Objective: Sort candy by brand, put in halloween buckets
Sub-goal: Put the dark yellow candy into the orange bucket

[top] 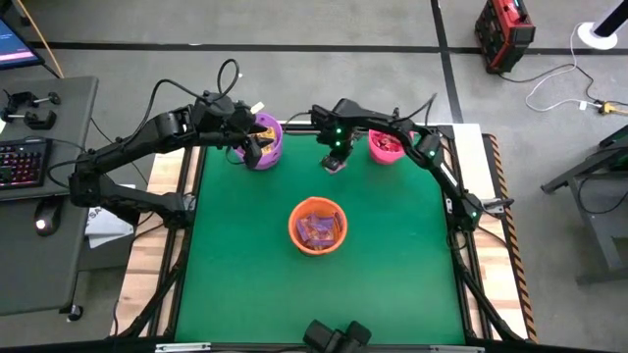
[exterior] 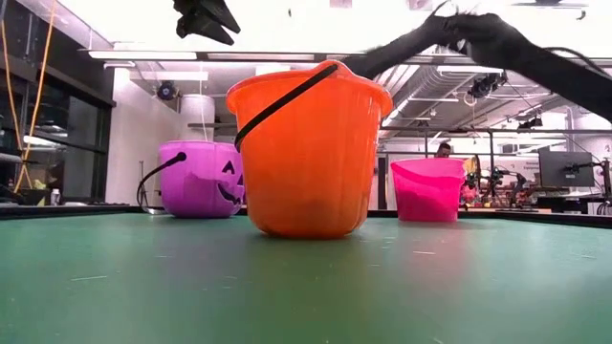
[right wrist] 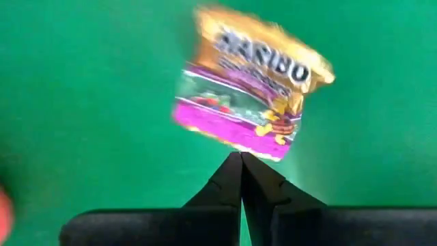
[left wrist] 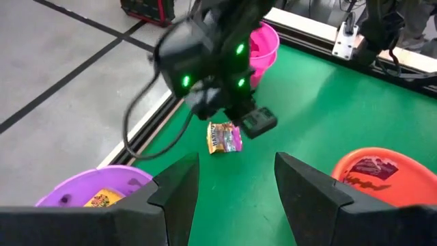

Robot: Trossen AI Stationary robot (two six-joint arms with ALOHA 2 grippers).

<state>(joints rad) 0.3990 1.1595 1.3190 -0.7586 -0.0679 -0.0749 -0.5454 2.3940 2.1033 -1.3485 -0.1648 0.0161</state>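
Nearest to you on the desk (top: 392,275), the orange bucket (top: 317,225) is standing upright by itself in the middle of the green mat, and it is already carrying several wrapped packets (top: 318,228) (one red-brown wrapper is showing over its rim in the left wrist view).

Beyond it, your right pincer (top: 335,163) is hanging over the mat between the purple bucket (top: 263,143) and the pink bucket (top: 386,146). Its fingers are pressed together with no gap between the tips, and a gold and purple Haribo packet (right wrist: 247,93) is sitting right at those tips. The right wrist view is showing the packet's lower edge meeting the closed tips, so you are pinching it by that edge. The left wrist view is showing the same packet just beside the pincer, low over the green.

To the left, your left pincer (top: 250,148) is poised at the purple bucket, over its near rim. Its two fingers (left wrist: 179,195) are partly open with nothing between them. Inside that purple bucket a yellow packet (left wrist: 102,199) is lying against the wall.

At the far right of the mat, the pink bucket is standing upright, with something dark red inside that you cannot make out clearly.
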